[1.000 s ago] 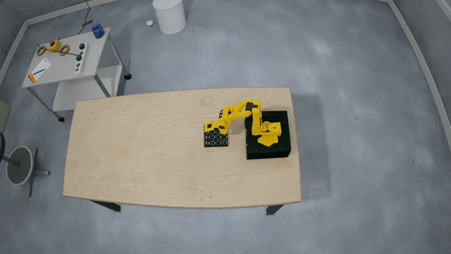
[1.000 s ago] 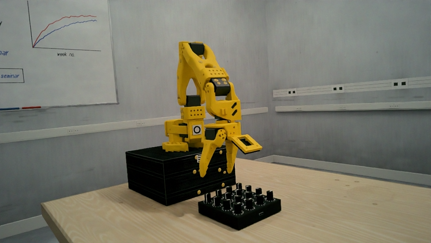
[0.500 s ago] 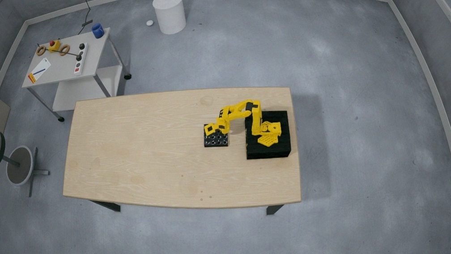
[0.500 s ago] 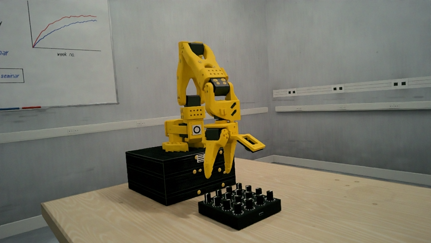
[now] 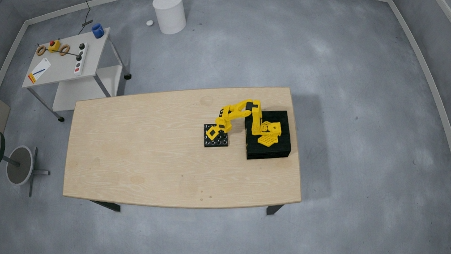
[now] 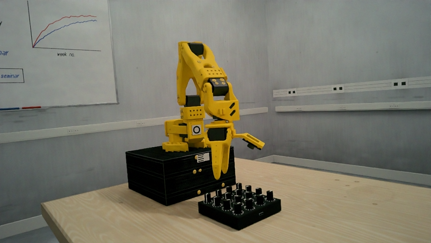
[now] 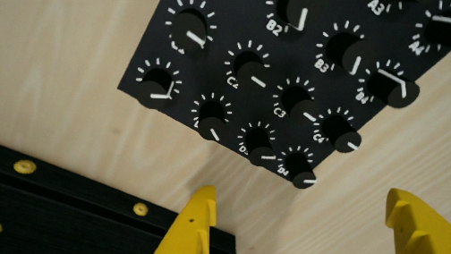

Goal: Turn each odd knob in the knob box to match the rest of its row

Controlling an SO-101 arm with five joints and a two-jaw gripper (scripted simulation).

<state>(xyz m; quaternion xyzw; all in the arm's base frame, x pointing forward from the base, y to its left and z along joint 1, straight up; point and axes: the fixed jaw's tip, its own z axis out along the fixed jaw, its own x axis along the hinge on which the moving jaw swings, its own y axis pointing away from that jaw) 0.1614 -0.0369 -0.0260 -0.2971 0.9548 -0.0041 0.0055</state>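
A pale wooden worktop [image 5: 126, 141] [image 6: 331, 211] [image 7: 67, 54] spread beneath everything the robot used, with a smaller white cart [image 5: 60, 67] standing beyond one end. The yellow arm [image 5: 237, 112] [image 6: 188, 61] bent over from its black plinth [image 5: 268, 155] [image 6: 144, 178] [image 7: 67, 207], its wrist reaching down. Just beside the plinth, flat on the worktop, sat the black knob box [image 5: 215, 146] [image 6: 216, 213] [image 7: 188, 71]. The jaws hung above the box, pointing down and partly open, roughly a third of their spread, with nothing gripped; their fingertips [image 6: 217, 175] stood apart from the knobs.

On the box, upright knobs filled four rows. In row D, knob D4 [image 7: 304, 180] and knob D3 [image 7: 262, 157] had nearly level white lines in the wrist view, as did the row's first knob [image 7: 152, 96], while the second knob [image 7: 212, 129] had its line slanting steeply, out of step with the others.
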